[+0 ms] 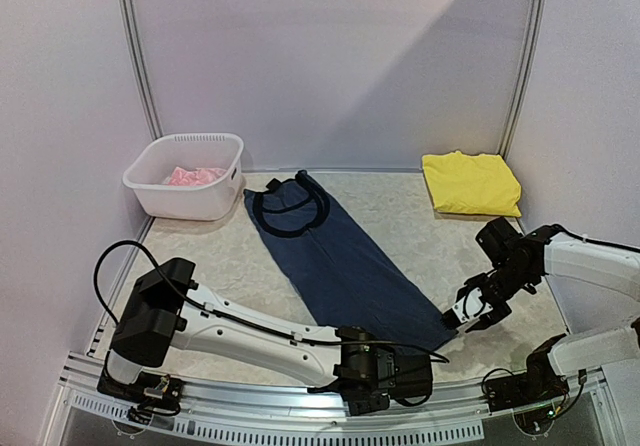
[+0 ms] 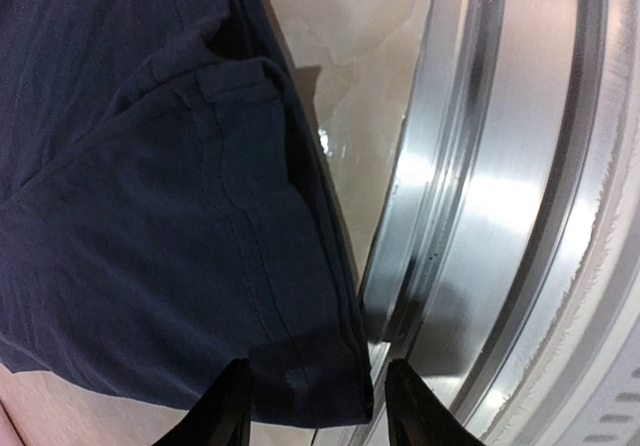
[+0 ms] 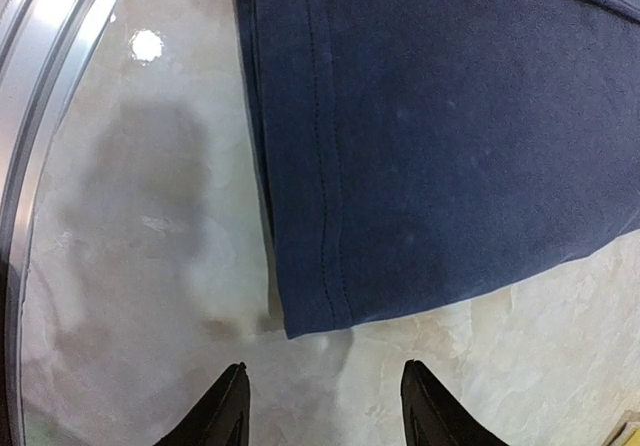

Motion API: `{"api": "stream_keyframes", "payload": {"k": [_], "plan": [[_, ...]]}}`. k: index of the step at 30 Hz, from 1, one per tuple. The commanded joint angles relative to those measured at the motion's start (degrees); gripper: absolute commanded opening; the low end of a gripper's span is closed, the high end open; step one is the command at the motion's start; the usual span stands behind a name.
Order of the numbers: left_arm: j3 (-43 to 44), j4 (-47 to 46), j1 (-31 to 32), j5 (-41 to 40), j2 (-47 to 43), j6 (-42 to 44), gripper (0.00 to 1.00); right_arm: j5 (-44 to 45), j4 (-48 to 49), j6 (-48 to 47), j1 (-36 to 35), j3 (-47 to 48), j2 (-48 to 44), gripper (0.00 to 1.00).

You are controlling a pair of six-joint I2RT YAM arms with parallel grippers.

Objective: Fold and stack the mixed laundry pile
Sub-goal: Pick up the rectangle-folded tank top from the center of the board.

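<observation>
Navy tank top [image 1: 335, 256] flat mid-table; L gripper [image 2: 318, 411] apart w/ hem corner between its jaws, R gripper [image 3: 322, 406] apart over table [image 3: 150, 216] beside hem

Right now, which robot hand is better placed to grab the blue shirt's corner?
Left. A hem corner of the navy tank top lies inside the open left hand. The right hand is open too, but its corner lies ahead of it, bare table between.
</observation>
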State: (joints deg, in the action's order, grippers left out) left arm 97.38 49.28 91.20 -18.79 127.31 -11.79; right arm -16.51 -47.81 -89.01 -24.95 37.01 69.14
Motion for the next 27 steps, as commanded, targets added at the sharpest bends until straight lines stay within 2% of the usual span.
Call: {"api": "stream_keyframes", "payload": {"k": [1, 9, 15, 21, 25, 27], "plan": [[-0.6, 0.4, -1.0, -1.3, 0.2, -1.1, 0.46, 0.7, 1.7, 1.0, -1.5, -2.4, 1.0, 0.52], [-0.4, 0.0, -1.2, -1.2, 1.5, -1.7, 0.41, 0.6, 5.1, 2.0, -3.0, -5.2, 0.3, 0.52], [0.0, 0.8, -1.8, -0.8, 1.6, -2.8, 0.33, 0.7, 7.4, 3.8, -3.8, -4.9, 2.6, 0.52], [0.7, 1.7, -1.8, -0.1, 2.4, -2.1, 0.31, 2.3, 9.8, 3.8, -4.6, -6.0, 4.5, 0.50], [0.8, 1.5, -1.7, 0.8, 2.6, -1.0, 0.31, 2.8, 11.8, 4.2, -4.9, -7.0, 4.6, 0.45], [0.8, 1.5, -1.8, 1.1, 2.7, -0.6, 0.27, 3.7, 13.3, 4.2, -5.0, -7.9, 4.4, 0.36]]}}
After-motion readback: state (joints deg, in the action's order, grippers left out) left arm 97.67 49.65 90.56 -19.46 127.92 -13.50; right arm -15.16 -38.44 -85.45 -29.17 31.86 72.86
